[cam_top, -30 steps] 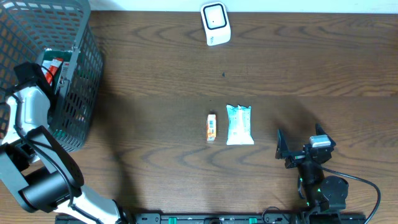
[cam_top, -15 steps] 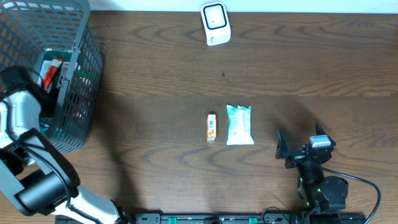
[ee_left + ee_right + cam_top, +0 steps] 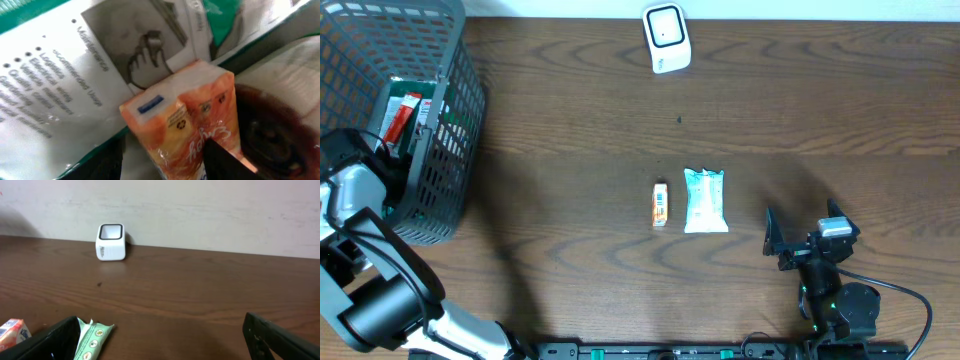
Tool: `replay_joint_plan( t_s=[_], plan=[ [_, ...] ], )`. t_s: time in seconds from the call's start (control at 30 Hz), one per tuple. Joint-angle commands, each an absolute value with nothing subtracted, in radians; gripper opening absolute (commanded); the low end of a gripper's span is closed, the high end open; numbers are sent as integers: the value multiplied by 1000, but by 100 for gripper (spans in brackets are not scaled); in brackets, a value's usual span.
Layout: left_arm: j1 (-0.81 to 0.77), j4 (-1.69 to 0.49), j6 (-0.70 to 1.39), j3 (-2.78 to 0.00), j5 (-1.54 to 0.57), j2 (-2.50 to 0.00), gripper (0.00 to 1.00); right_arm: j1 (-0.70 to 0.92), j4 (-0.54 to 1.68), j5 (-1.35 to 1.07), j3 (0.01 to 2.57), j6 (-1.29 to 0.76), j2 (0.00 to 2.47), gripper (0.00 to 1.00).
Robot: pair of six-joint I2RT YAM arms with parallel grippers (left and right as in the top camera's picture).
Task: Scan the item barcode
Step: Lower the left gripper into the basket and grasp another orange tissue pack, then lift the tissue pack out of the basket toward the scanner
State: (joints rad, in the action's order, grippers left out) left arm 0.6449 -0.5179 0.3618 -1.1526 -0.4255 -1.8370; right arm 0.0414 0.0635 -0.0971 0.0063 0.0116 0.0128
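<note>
In the nine o'clock basket [image 3: 450,150] the left claw [image 3: 164,145] sits around an orange box [image 3: 185,115] to grab it, pinching or not I cannot tell; the right claw [image 3: 161,325] rests spread.

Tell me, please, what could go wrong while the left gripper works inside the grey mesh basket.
The orange carton sits between the fingers of the left gripper among crowded packets; it may slip, or the white printed packet may come along. The grey mesh basket wall could snag the lift-out.
</note>
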Motion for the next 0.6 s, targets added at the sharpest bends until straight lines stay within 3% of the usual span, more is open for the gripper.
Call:
replay_joint_plan(
  t_s=[0.0, 0.1, 0.17, 0.27, 0.3, 0.57],
  plan=[
    [642, -435, 348, -1066, -445, -1856, 54, 54, 67, -95, 6, 16, 12, 99],
    [643, -328, 348, -1011, -527, -1856, 53, 54, 67, -95, 6, 16, 12, 99],
    [643, -321, 348, -1011, -541, -1855, 46, 54, 67, -95, 6, 16, 12, 99],
    [643, -313, 348, -1011, -539, -1855, 13, 54, 67, -95, 6, 16, 12, 99],
    [643, -312, 348, -1011, -539, -1855, 7, 54, 67, -95, 6, 16, 12, 99],
    [646, -312, 361, -1022, -542, -1747, 8, 54, 67, -95, 6, 16, 12, 99]
  ],
)
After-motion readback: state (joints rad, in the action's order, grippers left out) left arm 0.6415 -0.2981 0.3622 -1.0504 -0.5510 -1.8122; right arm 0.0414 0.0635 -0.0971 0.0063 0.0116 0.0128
